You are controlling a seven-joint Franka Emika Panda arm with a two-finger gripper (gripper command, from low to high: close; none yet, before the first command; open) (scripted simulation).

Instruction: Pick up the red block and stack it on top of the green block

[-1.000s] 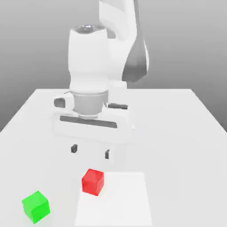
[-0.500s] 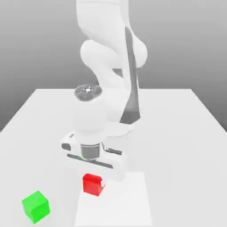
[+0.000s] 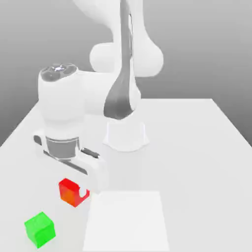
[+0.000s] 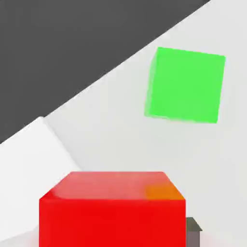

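Note:
In the exterior view the red block (image 3: 68, 191) sits between the fingers of my gripper (image 3: 74, 189), which is shut on it, and the block looks tilted and slightly off the white table (image 3: 197, 162). The green block (image 3: 39, 229) rests on the table near the front edge, to the exterior view's left of the red one and closer to the camera, with a gap between them. The hand view has the red block (image 4: 113, 212) close up with one dark fingertip (image 4: 193, 226) beside it, and the green block (image 4: 185, 85) lies on the table beyond it.
A brighter white square patch (image 3: 127, 222) lies flat on the table to the exterior view's right of the red block. The arm's white base (image 3: 125, 135) stands behind mid-table. The table's edge (image 4: 120, 62) runs close to the green block.
The open gripper came down over the red block and shut on it. It then carried the block toward the exterior view's left, closer to the green block. The green block stayed put.

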